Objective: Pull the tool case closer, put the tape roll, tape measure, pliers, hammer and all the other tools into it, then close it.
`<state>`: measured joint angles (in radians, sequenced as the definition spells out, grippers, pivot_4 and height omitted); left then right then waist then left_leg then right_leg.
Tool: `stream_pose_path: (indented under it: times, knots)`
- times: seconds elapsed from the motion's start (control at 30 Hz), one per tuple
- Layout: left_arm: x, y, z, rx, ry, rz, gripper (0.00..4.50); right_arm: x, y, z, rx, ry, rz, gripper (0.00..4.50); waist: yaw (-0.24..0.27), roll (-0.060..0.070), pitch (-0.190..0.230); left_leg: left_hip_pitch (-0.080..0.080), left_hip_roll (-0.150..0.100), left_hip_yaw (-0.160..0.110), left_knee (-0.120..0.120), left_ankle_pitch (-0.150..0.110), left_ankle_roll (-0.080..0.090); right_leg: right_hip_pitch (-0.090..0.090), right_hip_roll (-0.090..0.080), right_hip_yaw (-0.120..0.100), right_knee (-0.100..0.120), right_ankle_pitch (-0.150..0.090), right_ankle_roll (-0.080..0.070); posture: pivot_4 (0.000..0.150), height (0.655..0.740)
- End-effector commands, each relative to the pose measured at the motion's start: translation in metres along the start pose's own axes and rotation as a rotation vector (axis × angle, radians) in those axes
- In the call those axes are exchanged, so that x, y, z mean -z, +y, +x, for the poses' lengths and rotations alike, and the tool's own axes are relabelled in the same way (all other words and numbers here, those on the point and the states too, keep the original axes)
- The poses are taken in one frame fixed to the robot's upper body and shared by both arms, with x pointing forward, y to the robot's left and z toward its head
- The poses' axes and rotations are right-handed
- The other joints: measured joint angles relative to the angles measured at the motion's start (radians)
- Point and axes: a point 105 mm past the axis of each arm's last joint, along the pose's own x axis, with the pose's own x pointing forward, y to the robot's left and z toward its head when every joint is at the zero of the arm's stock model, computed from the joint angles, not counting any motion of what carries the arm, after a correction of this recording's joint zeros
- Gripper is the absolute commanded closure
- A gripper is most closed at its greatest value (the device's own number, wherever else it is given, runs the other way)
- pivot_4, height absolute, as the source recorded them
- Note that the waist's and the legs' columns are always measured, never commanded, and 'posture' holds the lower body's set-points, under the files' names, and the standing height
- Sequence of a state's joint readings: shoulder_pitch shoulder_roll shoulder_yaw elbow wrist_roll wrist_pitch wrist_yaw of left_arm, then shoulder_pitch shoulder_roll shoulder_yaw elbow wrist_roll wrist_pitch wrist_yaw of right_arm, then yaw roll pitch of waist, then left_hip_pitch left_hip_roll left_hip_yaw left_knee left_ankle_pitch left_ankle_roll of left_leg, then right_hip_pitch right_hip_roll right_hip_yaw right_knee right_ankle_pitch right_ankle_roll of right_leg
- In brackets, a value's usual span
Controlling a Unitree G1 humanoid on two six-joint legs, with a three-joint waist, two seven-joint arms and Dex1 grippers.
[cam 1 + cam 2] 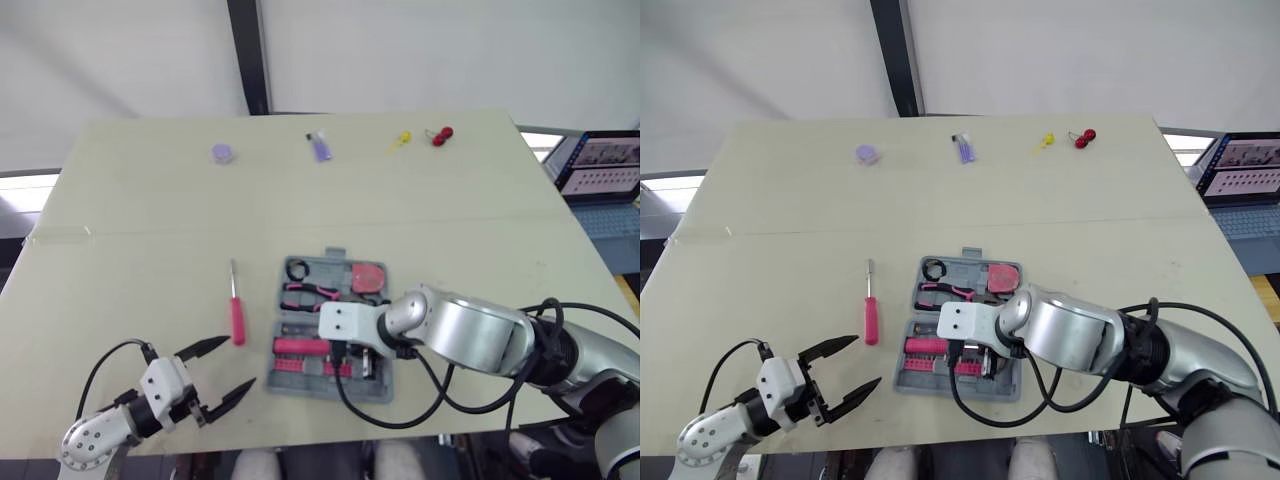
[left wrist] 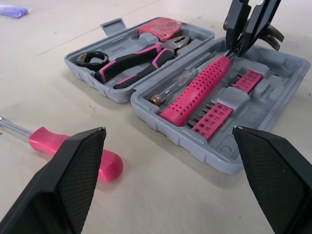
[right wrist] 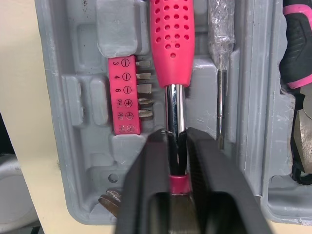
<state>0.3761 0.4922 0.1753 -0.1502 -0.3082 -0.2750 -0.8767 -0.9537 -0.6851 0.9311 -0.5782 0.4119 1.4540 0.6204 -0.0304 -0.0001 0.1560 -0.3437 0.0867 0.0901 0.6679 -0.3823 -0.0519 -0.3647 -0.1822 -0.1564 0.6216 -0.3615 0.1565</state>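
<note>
Left gripper (image 1: 238,361) hovers over near edge of table (image 1: 150,200), jaws wide apart, nothing between. Pink screwdriver (image 1: 237,315) lies just left of open tool case (image 2: 273,92). Far half: tape roll (image 2: 90,58), pliers (image 2: 131,61), tape measure (image 2: 161,28). Near half: hammer (image 3: 170,39), right gripper (image 3: 178,136) clamped on its shaft.

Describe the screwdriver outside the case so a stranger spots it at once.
On the beige table, find the open grey tool case. Just to its left, lying outside it, is the screwdriver: a thin metal shaft on a smooth pink handle, unlike the dimpled pink hammer inside the case.
</note>
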Motion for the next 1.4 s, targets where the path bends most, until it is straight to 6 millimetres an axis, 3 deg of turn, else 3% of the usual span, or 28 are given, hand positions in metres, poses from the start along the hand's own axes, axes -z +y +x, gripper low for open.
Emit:
stream_pose_path:
  times: [0.03,0.17,0.43,0.53,0.7,0.8,1.07,1.4]
  knots:
    - [-0.004,-0.002,0.002,0.006,-0.012,0.023,0.0,-0.003,0.0,-0.009,-0.001,-0.025,-0.02,1.95,0.0,0.0,0.0,0.0,0.0,0.0,0.0,0.0,0.0,0.0,0.0,0.0,0.0,0.0,0.0,0.15,0.74]
    - [-0.005,-0.001,0.003,-0.003,-0.017,0.02,0.0,-0.004,-0.004,-0.02,0.008,-0.051,-0.019,0.02,0.001,0.0,0.0,0.0,0.0,0.0,0.0,0.0,0.0,0.0,0.0,0.0,0.0,0.0,0.0,0.15,0.74]
    - [-0.005,0.0,0.004,-0.002,-0.017,0.026,0.0,-0.024,-0.021,-0.019,0.117,-0.409,-0.011,0.02,0.003,-0.003,-0.002,0.0,0.0,0.001,-0.001,0.0,0.0,0.0,0.0,0.0,-0.001,0.0,0.0,0.15,0.74]
    - [-0.005,0.001,0.006,0.0,-0.019,0.028,0.0,-0.026,-0.023,-0.017,0.118,-0.596,0.016,0.84,0.004,-0.004,-0.002,0.001,0.0,0.0,0.0,0.0,0.0,0.002,0.0,-0.001,-0.001,0.0,0.0,0.15,0.74]
    - [-0.006,0.003,0.009,0.004,-0.023,0.038,0.0,-0.015,-0.023,-0.007,0.073,-0.799,0.147,3.23,0.003,-0.004,-0.002,0.004,0.0,0.001,-0.001,0.0,0.0,0.004,0.0,-0.001,-0.002,0.0,0.0,0.15,0.74]
    - [-0.007,0.005,0.009,0.005,-0.024,0.042,0.0,-0.01,-0.016,-0.001,0.007,-0.798,0.191,4.46,0.003,-0.004,-0.002,0.004,0.0,0.001,-0.001,0.0,0.0,0.004,0.0,-0.001,-0.001,0.0,0.0,0.15,0.74]
    - [-0.008,0.006,0.01,0.015,-0.029,0.047,0.0,0.009,-0.007,0.02,-0.064,-0.742,0.277,4.46,0.006,-0.004,-0.002,0.005,0.0,0.001,-0.001,0.0,0.0,0.005,0.0,-0.001,-0.001,0.0,0.0,0.15,0.74]
    - [-0.008,0.007,0.01,0.015,-0.025,0.049,0.0,0.011,-0.001,0.032,-0.085,-0.711,0.281,4.46,0.005,-0.004,-0.002,0.005,0.0,0.001,-0.001,0.0,0.0,0.005,0.0,-0.001,-0.001,0.0,0.0,0.15,0.74]
